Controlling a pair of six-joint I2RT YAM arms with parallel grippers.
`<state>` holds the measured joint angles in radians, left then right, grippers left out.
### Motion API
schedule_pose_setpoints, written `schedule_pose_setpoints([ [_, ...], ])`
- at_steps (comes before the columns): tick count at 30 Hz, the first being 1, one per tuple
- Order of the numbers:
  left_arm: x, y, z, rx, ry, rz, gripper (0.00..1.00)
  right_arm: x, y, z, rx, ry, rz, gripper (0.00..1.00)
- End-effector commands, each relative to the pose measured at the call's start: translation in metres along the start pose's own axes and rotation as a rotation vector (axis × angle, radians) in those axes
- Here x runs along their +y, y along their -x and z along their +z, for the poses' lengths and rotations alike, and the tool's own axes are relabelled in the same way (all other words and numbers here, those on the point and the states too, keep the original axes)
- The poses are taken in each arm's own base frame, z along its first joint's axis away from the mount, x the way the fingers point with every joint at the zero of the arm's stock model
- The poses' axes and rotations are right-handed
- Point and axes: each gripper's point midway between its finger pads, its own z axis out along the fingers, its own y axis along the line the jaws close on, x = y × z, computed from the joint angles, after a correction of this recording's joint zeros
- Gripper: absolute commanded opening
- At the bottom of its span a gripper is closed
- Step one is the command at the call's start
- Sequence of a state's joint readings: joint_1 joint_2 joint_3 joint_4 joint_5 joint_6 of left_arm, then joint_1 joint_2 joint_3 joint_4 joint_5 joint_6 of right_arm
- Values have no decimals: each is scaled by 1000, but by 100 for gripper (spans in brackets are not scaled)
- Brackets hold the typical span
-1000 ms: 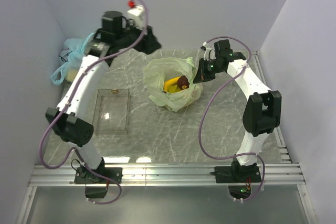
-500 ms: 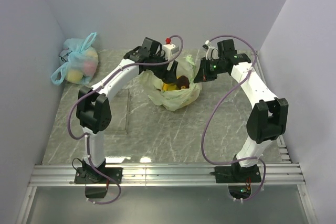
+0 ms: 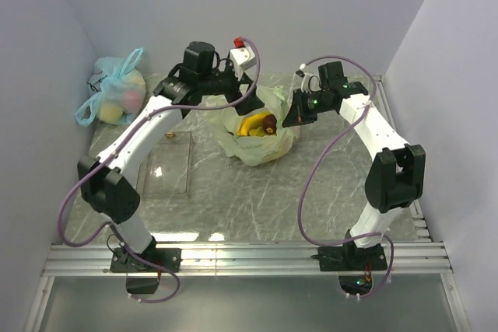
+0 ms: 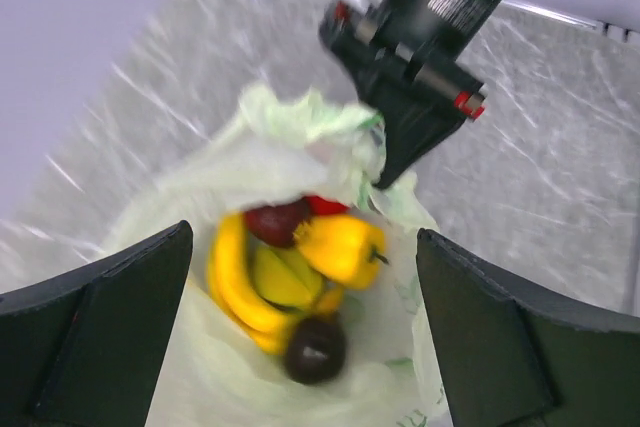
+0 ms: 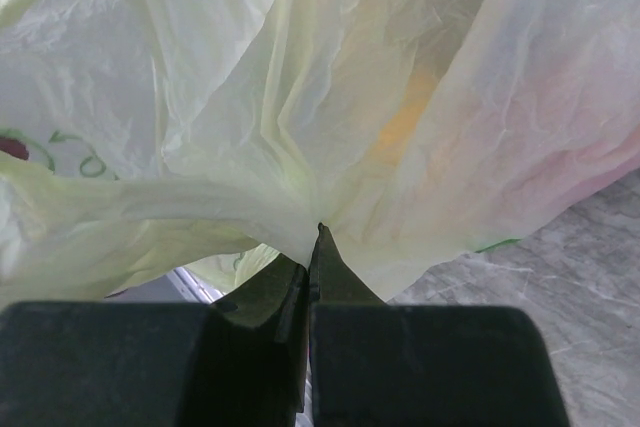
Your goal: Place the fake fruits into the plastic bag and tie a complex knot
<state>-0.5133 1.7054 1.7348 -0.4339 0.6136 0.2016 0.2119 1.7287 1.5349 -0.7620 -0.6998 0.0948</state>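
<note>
The pale green plastic bag (image 3: 261, 141) sits open on the table's middle back. Inside it lie the fake fruits: a yellow banana bunch (image 4: 235, 282), a yellow lumpy fruit (image 4: 340, 245), a red apple (image 4: 325, 205) and dark red-brown pieces (image 4: 315, 350). My left gripper (image 3: 249, 103) is open and empty, hovering above the bag's far left rim; its fingers (image 4: 100, 337) frame the fruits. My right gripper (image 3: 294, 117) is shut on the bag's right rim, the plastic (image 5: 300, 127) pinched at its tips (image 5: 315, 247).
A light blue knotted bag (image 3: 117, 95) with pale fruits lies at the back left corner. A clear rectangular tray (image 3: 167, 162) lies left of the green bag. The walls stand close on the left, back and right.
My left arm swung from the back left over to the bag, then lifted a little above its rim. My right gripper keeps its hold on the bag's right rim.
</note>
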Motion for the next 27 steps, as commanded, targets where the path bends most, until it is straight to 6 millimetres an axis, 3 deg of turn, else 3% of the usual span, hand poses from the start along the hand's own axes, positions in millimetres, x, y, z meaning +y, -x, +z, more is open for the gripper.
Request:
schedule_pose_setpoints([
  [1,-3,26,-2,-101,-17,222,98,20,12,-9,-52,40,-71,0],
  [8,14,25,9,-77,54,425,87,29,3,-7,-51,49,-117,0],
  [11,9,20,15,-64,42,502,86,30,1,-8,-55,44,-132,0],
  [19,-10,14,31,-96,11,556,72,37,-7,-7,-55,49,-168,0],
  [25,-14,27,41,-150,46,528,56,40,-12,-8,-64,59,-221,0],
  [27,-13,32,39,-170,63,520,44,39,-13,-8,-71,52,-255,0],
])
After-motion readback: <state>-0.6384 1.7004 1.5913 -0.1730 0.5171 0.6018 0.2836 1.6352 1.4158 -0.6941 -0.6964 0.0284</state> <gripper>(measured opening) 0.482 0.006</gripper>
